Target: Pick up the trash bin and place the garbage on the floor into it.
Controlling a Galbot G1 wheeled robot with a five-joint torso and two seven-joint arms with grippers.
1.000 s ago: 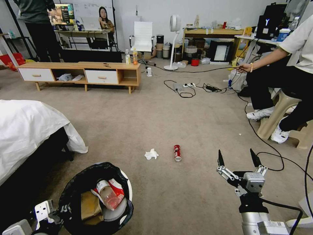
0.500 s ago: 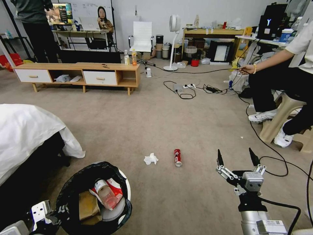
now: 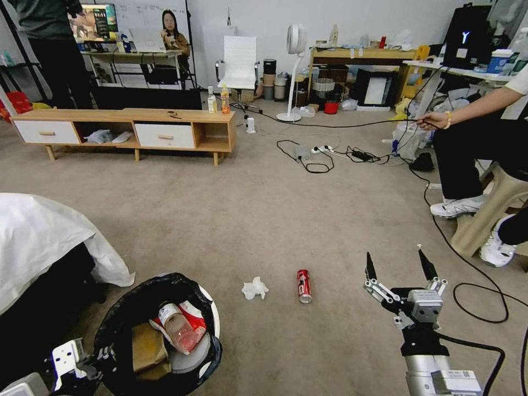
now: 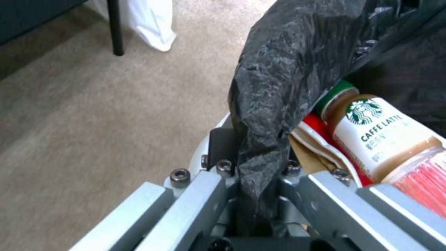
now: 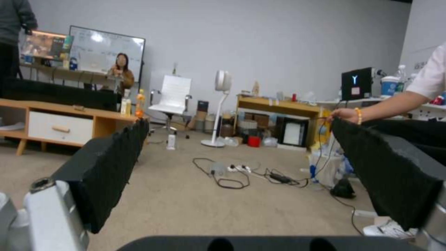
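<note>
The trash bin (image 3: 212,314), white with a black bag (image 3: 124,324) over its rim, hangs at the lower left of the head view. My left gripper (image 3: 99,357) is shut on its rim; the left wrist view shows the gripper (image 4: 258,184) pinching bag and rim. Inside lie a bottle (image 3: 179,327), a red-white wrapper (image 3: 193,313) and brown paper (image 3: 146,346). On the floor (image 3: 247,209) ahead lie garbage pieces: a red can (image 3: 303,285) and a crumpled tissue (image 3: 254,288). My right gripper (image 3: 397,265) stands open, raised, just right of the can.
A bed with a white sheet (image 3: 38,242) stands at the left. A low wooden cabinet (image 3: 126,129) is at the back. Black cables (image 3: 473,286) trail over the carpet at the right, near a person on a stool (image 3: 489,192).
The whole picture has shifted: the camera has moved, and the can and tissue now sit lower and closer. Both grippers keep their pose, the bin still held.
</note>
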